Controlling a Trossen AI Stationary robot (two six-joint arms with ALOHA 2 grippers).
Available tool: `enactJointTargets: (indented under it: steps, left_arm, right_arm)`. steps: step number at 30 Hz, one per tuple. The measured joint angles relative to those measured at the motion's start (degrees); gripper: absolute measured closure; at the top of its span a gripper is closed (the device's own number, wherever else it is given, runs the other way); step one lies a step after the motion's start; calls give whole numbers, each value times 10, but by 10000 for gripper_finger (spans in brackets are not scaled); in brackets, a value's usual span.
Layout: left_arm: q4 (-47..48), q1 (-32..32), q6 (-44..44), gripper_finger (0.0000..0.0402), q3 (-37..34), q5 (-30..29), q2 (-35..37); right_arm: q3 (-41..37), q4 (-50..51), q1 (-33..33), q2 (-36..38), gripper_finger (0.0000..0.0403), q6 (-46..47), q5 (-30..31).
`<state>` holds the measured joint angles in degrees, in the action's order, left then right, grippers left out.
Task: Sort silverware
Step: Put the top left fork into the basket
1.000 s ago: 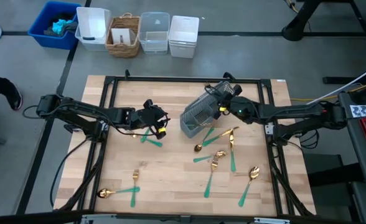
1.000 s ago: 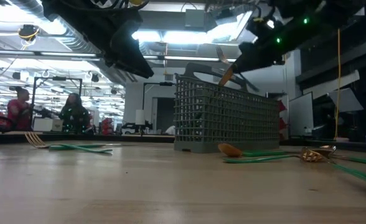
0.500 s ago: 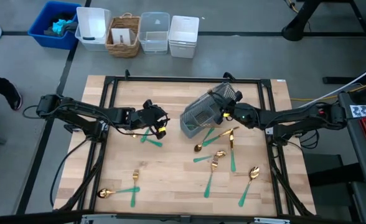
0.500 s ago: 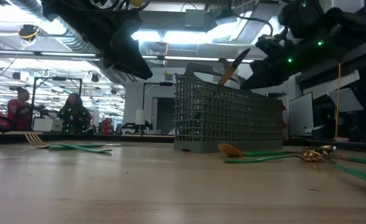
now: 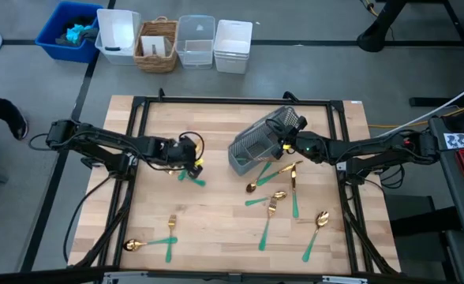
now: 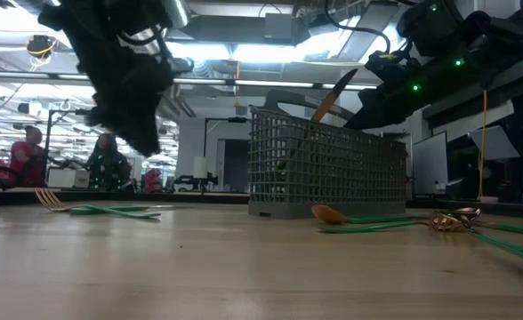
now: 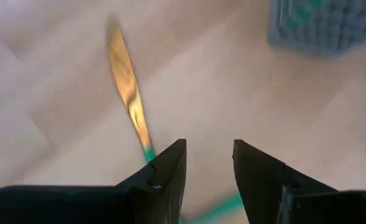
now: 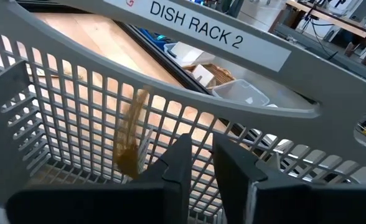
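Observation:
The grey mesh caddy [image 5: 254, 148] [image 6: 325, 173] stands right of the table's middle. One gold-headed piece [image 6: 330, 95] [image 8: 131, 138] leans inside it, head up above the rim. My right gripper [image 5: 289, 143] [image 8: 203, 163] hovers at the caddy's right end, narrowly open and empty. My left gripper [image 5: 188, 155] [image 7: 209, 163] is open and low over two crossed teal-handled pieces [image 5: 190, 175]. In the left wrist view a gold knife [image 7: 127, 87] lies ahead of the fingers, its teal handle running under them. Whether they touch it, I cannot tell.
Several forks and spoons lie loose in front of the caddy [image 5: 283, 193], with a spoon [image 5: 319, 219] nearer the right edge. A fork [image 5: 171, 226] and a spoon [image 5: 132, 245] lie at the near left. Bins [image 5: 177, 39] stand beyond the far edge. People show in the room behind.
My right gripper has moved down a little at the caddy's right end. The gold-headed piece that was at its fingertips now leans in the caddy, apart from it. My left gripper has moved slightly toward the table's left edge and down toward the crossed pieces.

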<state>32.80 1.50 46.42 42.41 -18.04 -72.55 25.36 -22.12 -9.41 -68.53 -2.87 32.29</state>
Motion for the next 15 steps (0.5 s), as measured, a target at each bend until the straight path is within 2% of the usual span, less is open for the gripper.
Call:
enactJointTargets:
  steps: [9,15]
  left_arm:
    - [76,0,255,279,0,161,0]
    - [137,0,354,279,0,187,0]
  right_arm:
    - [0,-1,0,0,322,0,0]
    - [0,-5,0,0,322,0,0]
